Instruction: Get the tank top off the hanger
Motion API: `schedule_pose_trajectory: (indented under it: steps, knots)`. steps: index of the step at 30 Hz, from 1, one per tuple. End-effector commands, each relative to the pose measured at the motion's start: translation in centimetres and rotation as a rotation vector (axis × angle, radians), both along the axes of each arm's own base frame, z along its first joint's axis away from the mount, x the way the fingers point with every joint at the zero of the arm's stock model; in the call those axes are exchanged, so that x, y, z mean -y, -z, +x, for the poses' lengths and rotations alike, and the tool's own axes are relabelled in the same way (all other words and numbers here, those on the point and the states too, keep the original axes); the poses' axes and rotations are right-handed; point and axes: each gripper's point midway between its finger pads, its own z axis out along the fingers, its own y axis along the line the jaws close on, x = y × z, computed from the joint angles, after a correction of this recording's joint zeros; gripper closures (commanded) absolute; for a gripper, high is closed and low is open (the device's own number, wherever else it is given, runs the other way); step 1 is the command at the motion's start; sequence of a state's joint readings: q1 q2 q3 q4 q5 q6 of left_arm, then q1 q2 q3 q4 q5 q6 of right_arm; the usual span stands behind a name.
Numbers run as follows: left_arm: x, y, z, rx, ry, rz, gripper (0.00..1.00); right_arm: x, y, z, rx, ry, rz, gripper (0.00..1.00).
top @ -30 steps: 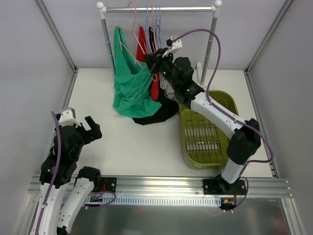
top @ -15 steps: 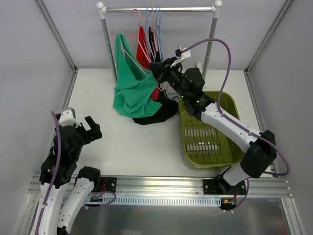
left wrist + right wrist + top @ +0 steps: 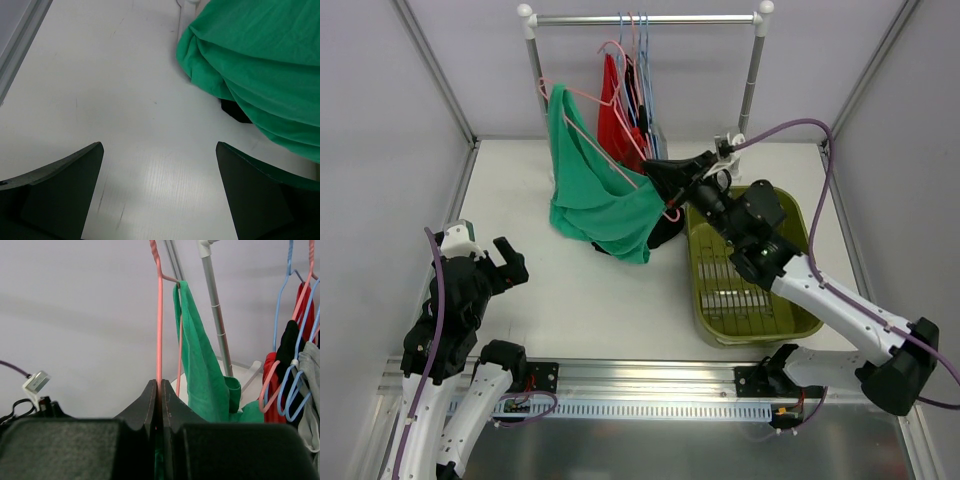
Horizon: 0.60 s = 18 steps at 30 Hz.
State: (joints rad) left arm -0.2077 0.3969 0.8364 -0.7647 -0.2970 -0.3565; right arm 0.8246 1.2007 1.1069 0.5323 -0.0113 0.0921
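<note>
Bright, even light; soft shadows; right claw (image 3: 159,390) blurred.

The rack (image 3: 645,18) is standing along the far edge of the bench (image 3: 570,300), with other garments (image 3: 625,100) hanging on its rail. Forward of its left post, the tank top (image 3: 595,195) is hanging on the hanger (image 3: 588,138), its lower folds reaching the bench near the middle, partly over a heap of cloth (image 3: 665,232). The right gripper (image 3: 655,172) is pinching the hanger from the right. The basket (image 3: 790,215) is sitting along the right edge. The left gripper (image 3: 505,262) is hovering, jaws apart, by the near-left corner
</note>
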Motion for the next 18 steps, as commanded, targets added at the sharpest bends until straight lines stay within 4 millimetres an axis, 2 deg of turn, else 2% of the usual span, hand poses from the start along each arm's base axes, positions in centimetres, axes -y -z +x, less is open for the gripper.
schedule_pose_trajectory:
  steps: [1,2,13,16,18]
  knots:
    - [-0.3,-0.7,0.3,0.036,-0.027,-0.014,0.01,2.6,-5.5,-4.1,0.129,-0.054,0.16,1.0]
    - [-0.4,-0.9,0.3,0.039,-0.03,-0.014,0.01,3.7,-6.6,-5.4,0.15,-0.064,0.187,1.0]
    - [-0.4,-2.6,0.1,0.077,-0.019,-0.004,0.01,8.6,-8.0,-12.1,0.126,-0.157,0.122,1.0]
    - [0.1,-3.9,0.2,0.097,0.008,-0.018,0.01,9.4,-8.8,-14.1,0.111,-0.212,0.103,1.0]
    - [0.7,-6.0,0.0,0.141,0.044,-0.037,0.01,9.8,-9.4,-15.6,0.108,-0.26,0.087,1.0]
